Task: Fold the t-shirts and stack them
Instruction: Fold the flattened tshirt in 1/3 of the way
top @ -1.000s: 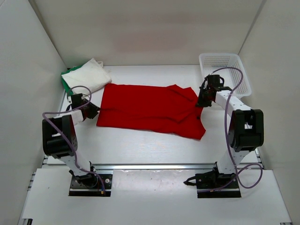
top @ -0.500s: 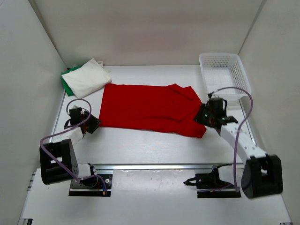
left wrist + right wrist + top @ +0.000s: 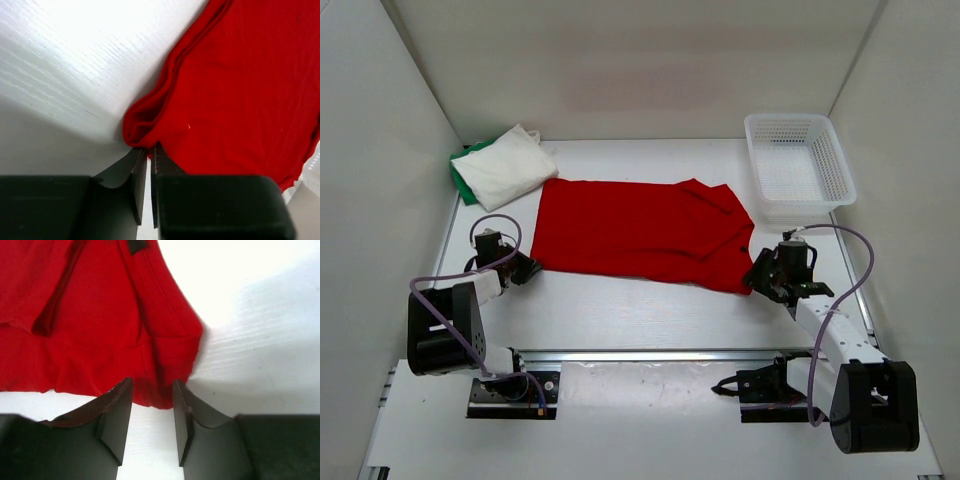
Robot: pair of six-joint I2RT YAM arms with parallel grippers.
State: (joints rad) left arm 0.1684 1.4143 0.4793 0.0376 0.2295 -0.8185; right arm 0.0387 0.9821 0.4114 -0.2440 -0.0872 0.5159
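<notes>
The red t-shirt (image 3: 640, 235) lies spread flat across the middle of the table. The white t-shirt (image 3: 505, 165) sits folded at the back left, on top of the green one (image 3: 460, 172), of which only an edge shows. My left gripper (image 3: 525, 268) is at the red shirt's near left corner. In the left wrist view its jaws (image 3: 149, 148) are nearly together, pinching the folded red hem (image 3: 142, 125). My right gripper (image 3: 757, 275) stands open at the near right corner. In the right wrist view the red hem (image 3: 170, 365) lies just ahead of its fingertips (image 3: 152, 385), untouched.
A white mesh basket (image 3: 798, 165) stands at the back right, beyond the right arm. White walls close in the table on the left, right and back. A metal rail (image 3: 650, 355) runs along the near edge between the arm bases.
My right gripper has opened and let go of the red shirt's right corner, and the arm has drawn back toward the near edge. My left gripper has closed on the left corner.
</notes>
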